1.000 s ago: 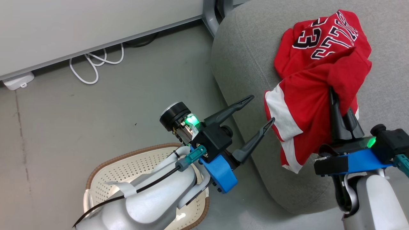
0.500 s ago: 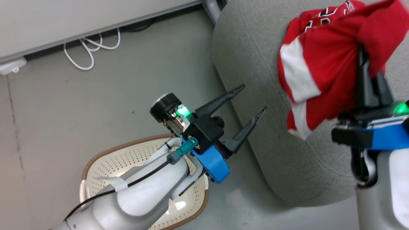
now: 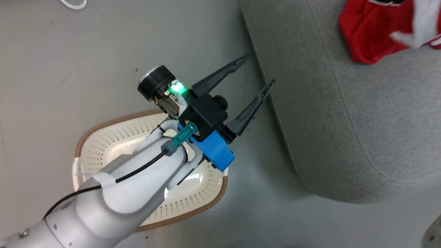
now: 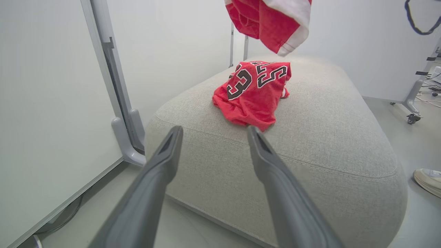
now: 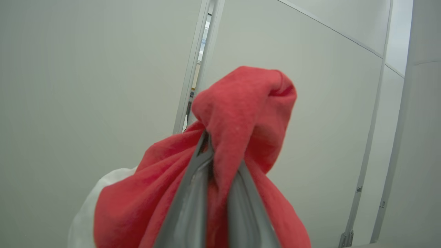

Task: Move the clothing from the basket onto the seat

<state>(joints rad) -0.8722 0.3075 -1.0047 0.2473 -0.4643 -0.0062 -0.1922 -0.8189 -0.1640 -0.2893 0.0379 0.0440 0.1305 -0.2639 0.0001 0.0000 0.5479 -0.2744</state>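
- Grey concrete floor [image 3: 86,51] and pale partition walls [image 5: 86,86] frame the scene.
- Right gripper [image 5: 220,162]: jaws pinched together on a red jersey [image 5: 241,103], whose cloth bunches over the fingertips and hangs in the air above the seat [image 4: 327,120].
- Left gripper [image 3: 259,68]: jaws spread apart, holding nothing, just off the seat's edge.
- Second jersey [image 4: 253,93] lies crumpled on the seat's top, numbers showing.
- Basket [image 3: 103,123] stands on the floor under the left forearm [image 3: 137,186].
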